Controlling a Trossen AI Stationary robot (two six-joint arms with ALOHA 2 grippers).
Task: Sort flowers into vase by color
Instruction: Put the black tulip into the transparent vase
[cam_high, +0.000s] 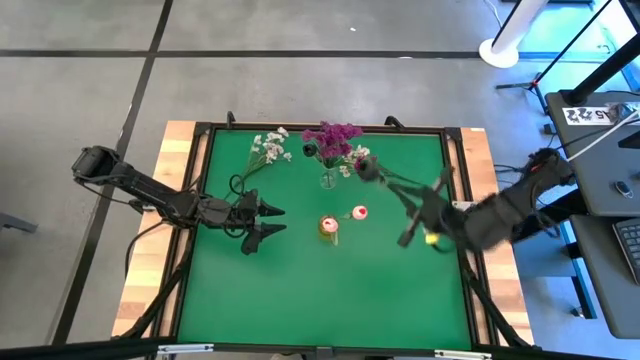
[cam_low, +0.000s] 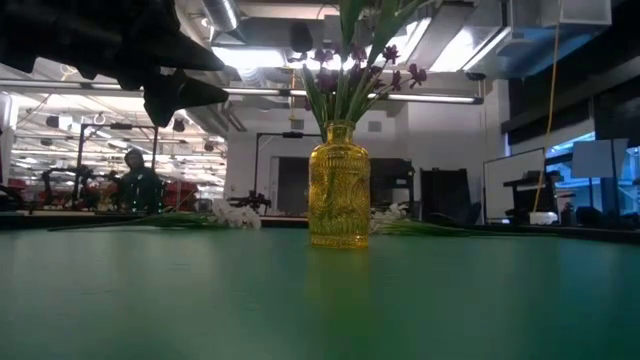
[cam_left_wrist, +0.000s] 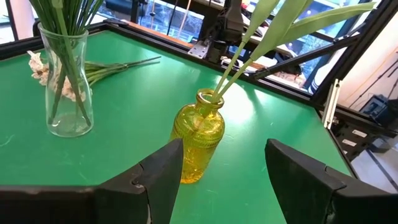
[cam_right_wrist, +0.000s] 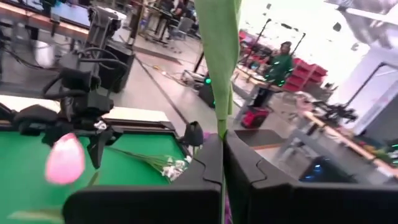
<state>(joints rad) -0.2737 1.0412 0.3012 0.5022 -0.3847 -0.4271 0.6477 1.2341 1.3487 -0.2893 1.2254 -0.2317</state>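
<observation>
A yellow glass vase stands mid-table with green stems in it; pink buds show over and beside it. A clear glass vase holds magenta-purple sprigs. White sprigs lie flat on the far mat. My left gripper is open and empty, just left of the yellow vase. My right gripper is shut on a green-stemmed flower whose dark head reaches toward the clear vase. My right gripper pinches the flower's green leaf and stem between its two shut fingers. In the wrist view the leaf rises straight out from between the fingertips. The flower is lifted clear of the table, its head pointing toward the far left; the fingers come from the table's right.
The green mat has a raised dark frame around it. The clear vase stands apart from the yellow one, nearer the far edge. Bare mat lies on the near side. A person stands in the room beyond the table.
</observation>
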